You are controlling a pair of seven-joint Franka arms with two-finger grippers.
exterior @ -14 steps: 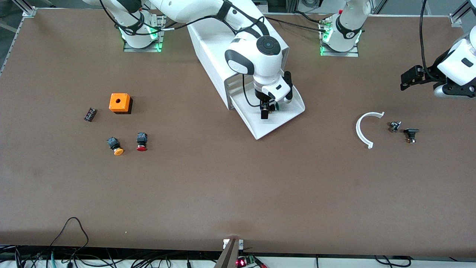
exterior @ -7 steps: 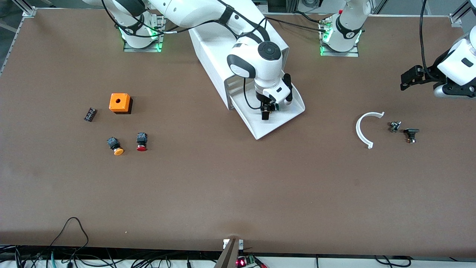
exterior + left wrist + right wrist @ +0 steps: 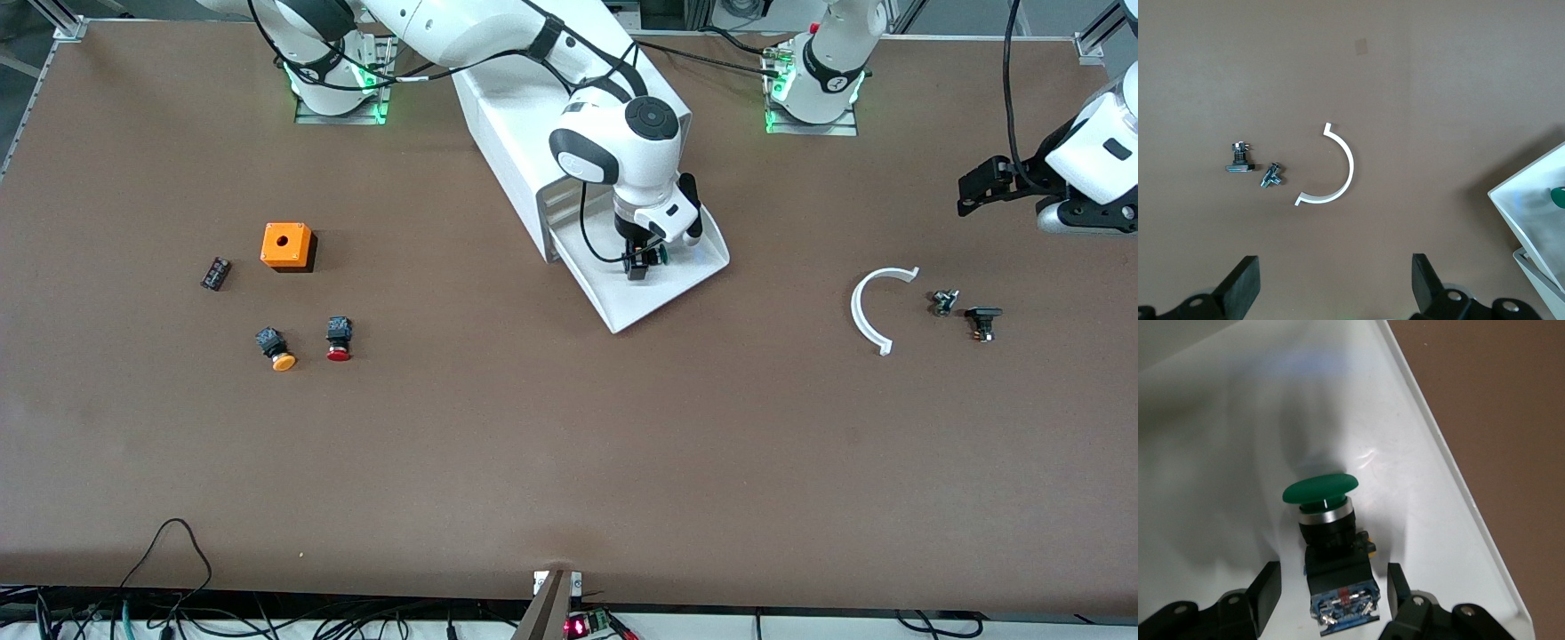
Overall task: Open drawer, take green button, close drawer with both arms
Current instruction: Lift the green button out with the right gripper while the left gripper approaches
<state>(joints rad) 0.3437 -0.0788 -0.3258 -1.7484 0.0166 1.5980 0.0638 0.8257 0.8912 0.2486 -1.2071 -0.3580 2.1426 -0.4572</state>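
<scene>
Two fingers of right gripper (image 3: 1331,587) spread either side of button (image 3: 1328,520), not clamped, inside open drawer (image 3: 662,289) near table's robot-side edge. Button judged light, rigid; blocky black body best gripped, glossy cap slippery. Left gripper (image 3: 1331,290) held open, waiting.

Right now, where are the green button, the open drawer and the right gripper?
green button (image 3: 1321,488), right wrist view, on its cap.
drawer (image 3: 662,293), front view, on its bare floor.
right gripper (image 3: 1333,587), right wrist view, between its fingertips.
</scene>
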